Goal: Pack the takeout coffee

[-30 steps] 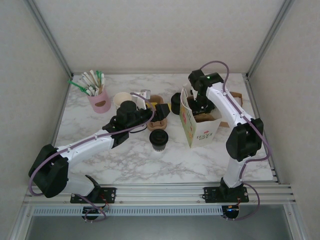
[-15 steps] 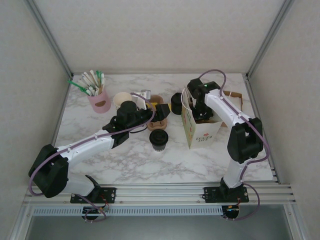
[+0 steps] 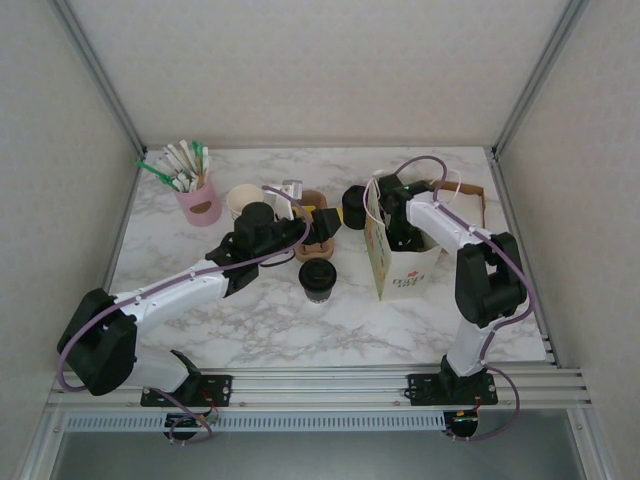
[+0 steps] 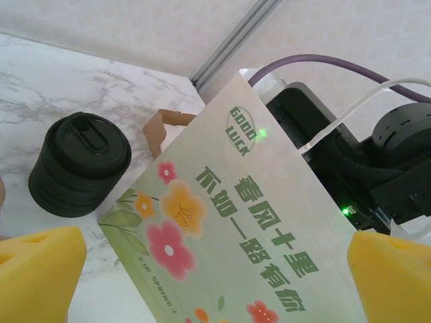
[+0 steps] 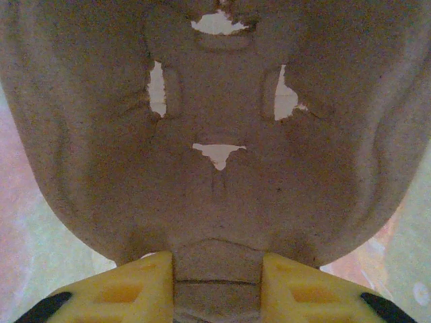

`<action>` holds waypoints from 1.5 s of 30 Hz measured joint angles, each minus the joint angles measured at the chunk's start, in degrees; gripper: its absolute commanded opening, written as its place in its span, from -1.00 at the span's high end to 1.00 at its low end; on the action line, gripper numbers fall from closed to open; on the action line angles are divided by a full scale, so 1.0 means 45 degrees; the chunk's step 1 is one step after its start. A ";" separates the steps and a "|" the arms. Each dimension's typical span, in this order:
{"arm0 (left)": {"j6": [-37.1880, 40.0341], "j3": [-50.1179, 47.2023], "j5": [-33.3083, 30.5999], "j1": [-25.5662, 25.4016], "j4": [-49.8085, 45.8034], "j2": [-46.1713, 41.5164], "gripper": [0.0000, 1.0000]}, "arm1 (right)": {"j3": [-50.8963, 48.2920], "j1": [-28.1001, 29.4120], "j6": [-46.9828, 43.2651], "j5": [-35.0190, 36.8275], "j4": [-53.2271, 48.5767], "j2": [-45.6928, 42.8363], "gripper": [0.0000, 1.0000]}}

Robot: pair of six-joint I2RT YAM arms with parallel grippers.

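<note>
Two arms, one cup to pack. The coffee cup [image 3: 317, 279] stands upright on the table [image 3: 250, 320], lid up, about mid-scene.

- **Left gripper** [image 3: 326, 222]: hovers just beyond the cup on the far side, pads spread wide, holding nothing. Its wrist view looks past the yellow fingertips [image 4: 37, 266] at the flowered paper bag [image 4: 222, 235] and a stack of lids [image 4: 77, 165].
- **Right gripper** [image 5: 217, 286]: down in the bag's mouth, pads clamped on the edge of a pulp tray [image 5: 215, 121].
- **Bag:** stands to the right of the cup, near but not touching.

Judgement: the left arm is much the nearer. The cup lies toward the near edge from its fingers, long axis vertical. A side-on grasp around the wall below the lid looks the likely call, followed by a carry rightward to the bag.
</note>
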 measured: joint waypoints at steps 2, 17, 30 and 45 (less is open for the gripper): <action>0.0000 0.0000 0.0000 0.0000 0.0000 0.0000 -0.99 | -0.0092 0.0000 0.0000 -0.0005 0.0126 -0.0005 0.27; 0.0000 0.0000 -0.0005 -0.0010 0.0000 0.0000 -0.99 | -0.0267 0.0000 0.0199 -0.0010 0.0175 -0.0272 0.00; 0.0000 0.0000 -0.0097 -0.0034 0.0000 0.0000 -0.99 | 0.0185 0.0214 0.0243 -0.0933 0.0015 -0.1025 -0.04; 0.0000 0.0000 -0.0296 -0.0092 0.0000 0.0000 -0.99 | 0.0418 0.0787 0.0243 -0.1326 -0.0136 -0.1457 -0.04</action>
